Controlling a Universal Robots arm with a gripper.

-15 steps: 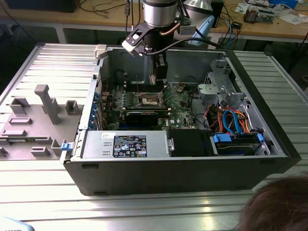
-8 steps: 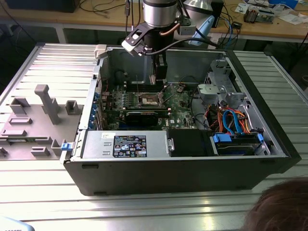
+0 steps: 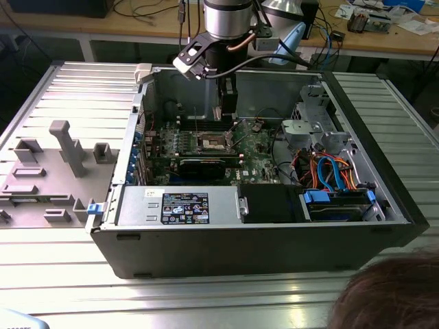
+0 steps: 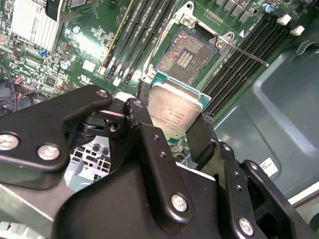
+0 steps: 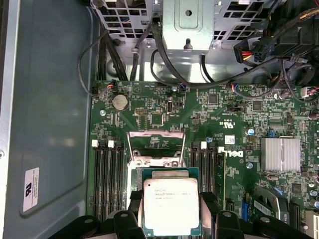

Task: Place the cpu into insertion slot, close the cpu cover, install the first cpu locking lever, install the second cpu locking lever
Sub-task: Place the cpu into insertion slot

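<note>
The first step is in hand: the gripper (image 4: 172, 119) is clenched on the cpu (image 4: 175, 110), its fingers (image 4: 199, 133) pressing two opposite edges. The chip hangs in the air just beside the insertion slot (image 4: 185, 54), not yet in it. The slot lies near the middle of the green board (image 5: 164, 107), between the rows of memory slots (image 4: 142, 40), with the cpu cover (image 5: 154, 162) raised at its edge. Seating the chip probably calls for it to be level — and square to the socket rim
</note>
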